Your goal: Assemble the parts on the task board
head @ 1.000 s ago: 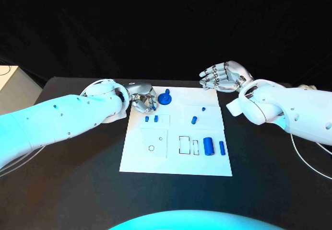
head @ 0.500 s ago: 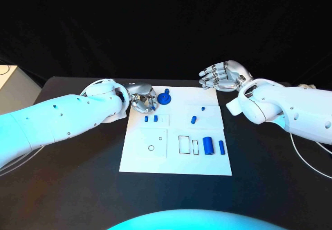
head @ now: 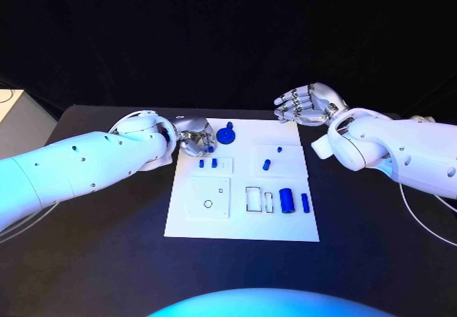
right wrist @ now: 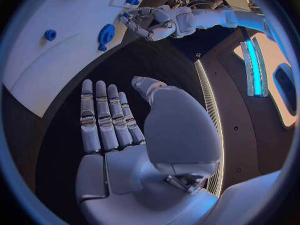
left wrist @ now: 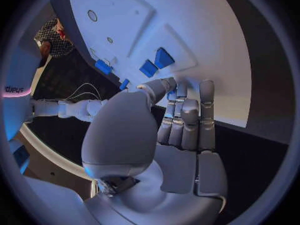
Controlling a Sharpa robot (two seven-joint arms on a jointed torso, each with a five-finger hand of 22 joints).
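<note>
Left hand (head: 193, 135) fingers curled at task board (head: 243, 224) far-left corner, grasp indeterminate; right hand (head: 306, 104) held aloft, fingers extended together, empty

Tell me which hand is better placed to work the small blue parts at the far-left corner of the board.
Left, probably. The left hand is already over the task board's far-left corner, fingers curled down beside the two small blue parts. The right hand hovers open past the far-right corner, off the board.

The left hand (head: 194, 137) crowds the task board's (head: 243, 228) far left corner, beside the round part (head: 226, 135) and two small parts (head: 208, 162), possibly touching one. The right hand (head: 306, 104) hovers off the far right corner, leaving the near half unobstructed.
</note>
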